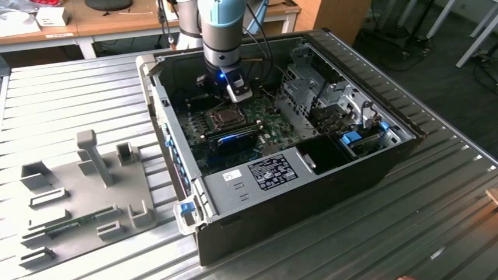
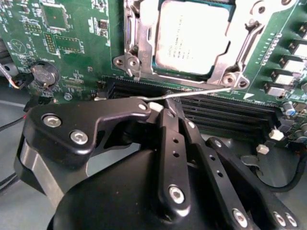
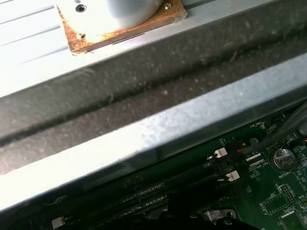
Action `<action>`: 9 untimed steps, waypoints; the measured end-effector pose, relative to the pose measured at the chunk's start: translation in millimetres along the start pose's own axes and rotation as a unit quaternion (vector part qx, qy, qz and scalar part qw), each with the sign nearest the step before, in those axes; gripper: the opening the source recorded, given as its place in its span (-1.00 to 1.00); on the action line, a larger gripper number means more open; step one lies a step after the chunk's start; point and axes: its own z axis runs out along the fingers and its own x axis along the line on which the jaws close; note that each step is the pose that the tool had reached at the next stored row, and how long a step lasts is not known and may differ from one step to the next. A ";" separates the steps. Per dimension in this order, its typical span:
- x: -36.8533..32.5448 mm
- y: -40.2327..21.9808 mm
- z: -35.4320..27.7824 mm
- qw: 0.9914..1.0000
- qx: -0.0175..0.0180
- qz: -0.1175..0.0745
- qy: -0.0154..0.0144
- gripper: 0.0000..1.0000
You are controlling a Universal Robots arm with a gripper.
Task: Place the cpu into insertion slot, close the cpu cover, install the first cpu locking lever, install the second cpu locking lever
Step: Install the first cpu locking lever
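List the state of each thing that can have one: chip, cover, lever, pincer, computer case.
cpu: seated flat.
cpu cover: down over the cpu.
locking lever: not latched, free end out.
pincer: shut on the locking lever's end.
computer case: side open.

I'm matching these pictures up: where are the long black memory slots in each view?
Exterior view: memory slots beside the cpu, on its near side.
Second wrist view: slots running alongside the cpu.
First wrist view: slots beside the grey case wall.
Shared landmark: the green circuit board.
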 end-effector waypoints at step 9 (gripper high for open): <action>-0.4 3.6 -11.7 1.000 0.000 0.000 0.000 -0.80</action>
